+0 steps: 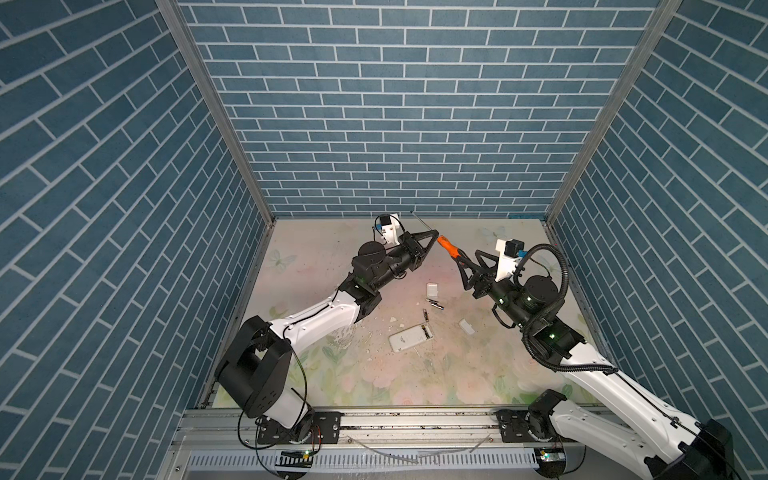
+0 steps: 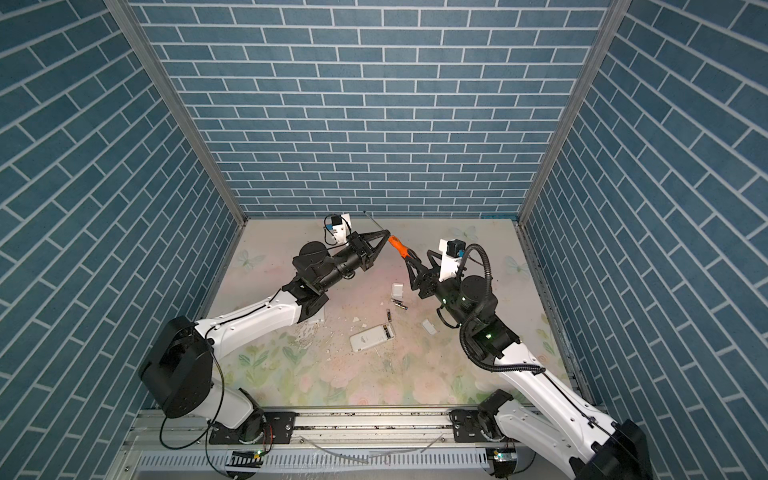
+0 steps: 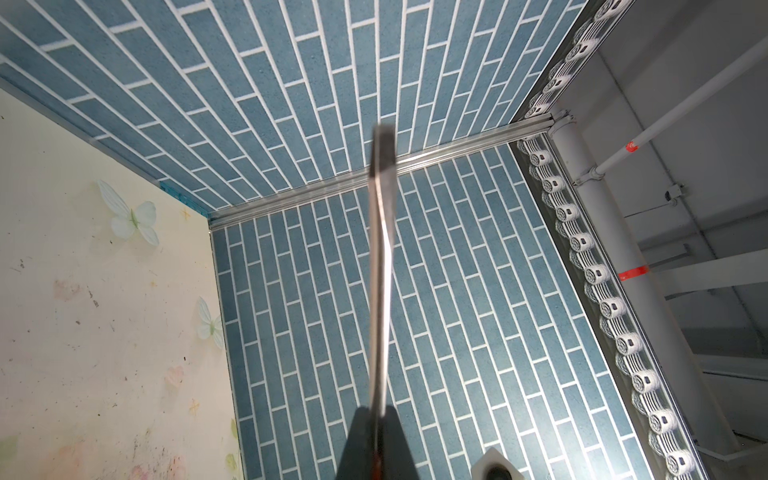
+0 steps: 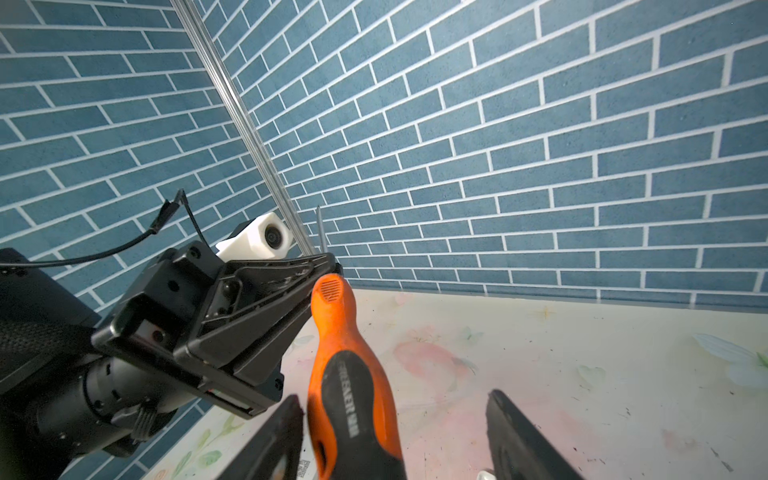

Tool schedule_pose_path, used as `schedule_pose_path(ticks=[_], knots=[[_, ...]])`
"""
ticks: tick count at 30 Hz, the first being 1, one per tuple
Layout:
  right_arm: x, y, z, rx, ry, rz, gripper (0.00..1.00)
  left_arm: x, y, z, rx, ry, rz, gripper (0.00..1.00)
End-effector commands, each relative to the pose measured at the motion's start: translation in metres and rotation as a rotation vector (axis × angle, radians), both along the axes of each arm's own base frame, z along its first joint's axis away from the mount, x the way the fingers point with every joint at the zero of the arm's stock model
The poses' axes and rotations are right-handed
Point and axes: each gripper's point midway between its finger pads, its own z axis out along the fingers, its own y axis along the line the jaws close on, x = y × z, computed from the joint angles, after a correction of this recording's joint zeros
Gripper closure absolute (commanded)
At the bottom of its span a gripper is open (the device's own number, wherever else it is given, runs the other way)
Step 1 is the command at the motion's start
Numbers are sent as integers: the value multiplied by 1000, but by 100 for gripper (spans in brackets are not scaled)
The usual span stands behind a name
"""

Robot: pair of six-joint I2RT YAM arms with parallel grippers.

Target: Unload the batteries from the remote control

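The white remote control (image 1: 409,340) (image 2: 370,338) lies near the table's middle with its battery bay open and a battery in it (image 1: 426,331). Loose batteries (image 1: 434,305) (image 2: 400,305) lie just behind it. Both grippers are raised at the back, apart from them. My left gripper (image 1: 434,233) (image 2: 387,233) (image 3: 374,415) is shut on the metal shaft (image 3: 380,270) of an orange-handled screwdriver (image 1: 449,246) (image 2: 398,245) (image 4: 336,332). My right gripper (image 1: 467,255) (image 2: 419,254) (image 4: 392,397) stands open around the handle, which is against one finger (image 4: 286,419) and well apart from the other.
Two small white covers lie on the floral table, one (image 1: 432,289) behind the batteries, one (image 1: 466,325) to the right of the remote. White scraps (image 1: 392,320) are scattered left of the remote. Blue brick walls close in the back and both sides.
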Motion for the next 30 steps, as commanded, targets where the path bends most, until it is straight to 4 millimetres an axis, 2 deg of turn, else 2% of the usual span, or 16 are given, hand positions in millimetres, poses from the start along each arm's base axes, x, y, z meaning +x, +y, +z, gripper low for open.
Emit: schedule_pose_path(ticks=[1, 11, 20, 30], knots=[[-2, 7, 14, 73, -30, 54, 30, -4, 2, 27, -56, -67, -8, 100], [3, 21, 22, 85, -38, 110, 30, -8, -3, 30, -66, -71, -23, 100], [7, 28, 37, 100, -73, 138, 31, -16, -13, 17, -50, -48, -53, 100], [7, 30, 48, 107, -95, 155, 35, -25, -24, 12, -50, -38, -83, 100]])
